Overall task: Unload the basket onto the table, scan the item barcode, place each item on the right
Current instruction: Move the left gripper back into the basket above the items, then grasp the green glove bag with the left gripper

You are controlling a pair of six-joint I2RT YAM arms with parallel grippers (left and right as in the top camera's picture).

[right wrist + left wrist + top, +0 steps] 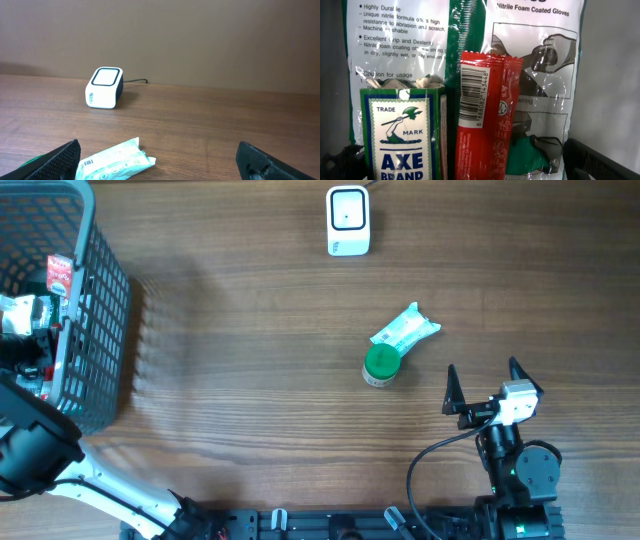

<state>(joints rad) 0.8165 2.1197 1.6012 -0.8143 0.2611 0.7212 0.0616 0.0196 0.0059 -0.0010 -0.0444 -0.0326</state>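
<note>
my left jaws and right jaws both stand wide, empty. the slim red foil wrapper [492, 135] stands in the grey wire basket [110, 290] at far left, facing the left jaws. it looks light, crinkly and slippery: i'd pinch its lower half, leaving the barcode [472, 95] uncovered.

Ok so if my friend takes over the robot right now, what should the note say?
Left gripper: open, holding nothing, down in the basket, facing a red packet, an Axe Brand box and a gloves pack.
Right gripper: open, empty, near the green-capped container and white-green packet on the table.
Scanner: at the table's far side, nothing in front of it.
Done: cannot tell if the two table items were scanned.
To do: grab an item and show its barcode to the scanner.
</note>
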